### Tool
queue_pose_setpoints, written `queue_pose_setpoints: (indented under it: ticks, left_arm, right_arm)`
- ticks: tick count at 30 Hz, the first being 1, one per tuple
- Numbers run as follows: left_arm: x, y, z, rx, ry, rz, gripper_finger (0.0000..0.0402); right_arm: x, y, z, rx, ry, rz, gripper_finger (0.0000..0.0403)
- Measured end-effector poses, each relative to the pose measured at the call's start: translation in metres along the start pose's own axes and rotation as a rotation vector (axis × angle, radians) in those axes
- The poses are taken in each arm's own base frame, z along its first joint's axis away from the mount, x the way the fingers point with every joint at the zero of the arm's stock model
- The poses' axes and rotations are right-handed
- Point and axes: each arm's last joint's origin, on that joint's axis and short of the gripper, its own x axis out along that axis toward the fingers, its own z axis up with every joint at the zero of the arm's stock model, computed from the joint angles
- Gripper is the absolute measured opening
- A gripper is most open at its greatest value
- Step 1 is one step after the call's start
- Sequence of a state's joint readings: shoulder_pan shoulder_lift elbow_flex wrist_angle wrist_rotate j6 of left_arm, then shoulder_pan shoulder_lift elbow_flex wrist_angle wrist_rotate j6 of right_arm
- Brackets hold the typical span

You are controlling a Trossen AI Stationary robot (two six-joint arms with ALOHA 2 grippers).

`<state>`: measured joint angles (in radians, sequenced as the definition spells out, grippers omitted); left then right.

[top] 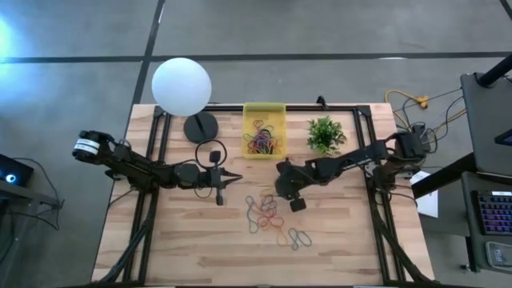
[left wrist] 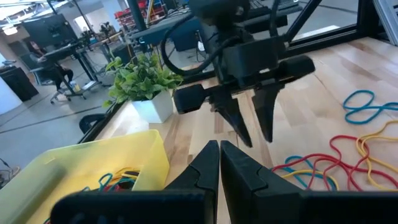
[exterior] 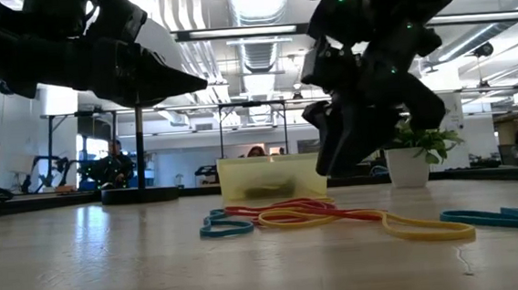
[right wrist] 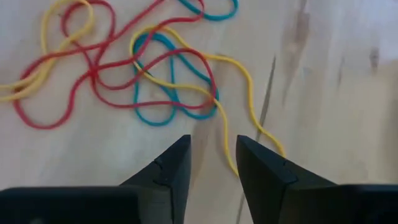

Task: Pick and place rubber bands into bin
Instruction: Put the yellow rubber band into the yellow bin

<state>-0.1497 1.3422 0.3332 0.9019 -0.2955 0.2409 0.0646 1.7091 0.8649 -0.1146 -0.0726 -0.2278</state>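
Observation:
A tangle of red, yellow and blue rubber bands (top: 268, 212) lies flat on the wooden table; the right wrist view shows it close up (right wrist: 149, 81). My right gripper (right wrist: 213, 146) hangs open just above the tangle's edge, fingers slanting down, and a yellow loop (right wrist: 233, 93) runs on the table below the gap. The low view shows that gripper (exterior: 334, 167) clear of the table. The yellow bin (top: 264, 108) stands at the far middle with several bands inside. My left gripper (top: 236, 178) waits shut, level, left of the tangle.
A small green plant in a white pot (top: 324, 134) stands right of the bin. A white globe lamp (top: 182, 84) on a black base stands to the bin's left. One blue band lies apart from the tangle, nearer the front edge.

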Motion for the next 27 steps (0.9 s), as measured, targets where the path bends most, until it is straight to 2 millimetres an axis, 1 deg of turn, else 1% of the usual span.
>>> queue_pose_setpoints:
  ticks: [4,7,11,14,21,27]
  left_arm:
    - [0.000,0.000,0.000,0.001,0.001,0.000,0.0000]
    - [0.000,0.000,0.000,0.001,0.001,0.000,0.0000]
    - [0.000,0.000,0.000,0.002,0.004,-0.001,0.0000]
    - [0.000,0.000,0.000,0.002,0.004,-0.001,0.0000]
    - [0.000,0.000,-0.001,0.003,0.007,-0.001,0.0000]
    - [0.000,0.000,-0.001,0.003,0.007,-0.001,0.0000]
  right_arm:
    - [-0.002,-0.012,0.001,0.003,0.001,0.066,0.0104]
    - [-0.004,-0.021,0.002,-0.017,0.014,0.055,0.0097]
    - [-0.004,-0.025,0.004,-0.036,-0.006,0.083,0.0090]
    - [0.002,-0.025,0.003,-0.035,0.006,0.106,0.0086]
    - [0.023,-0.028,0.001,-0.030,0.057,0.121,0.0091]
    - [0.031,-0.035,0.004,-0.009,0.108,0.125,0.0085]
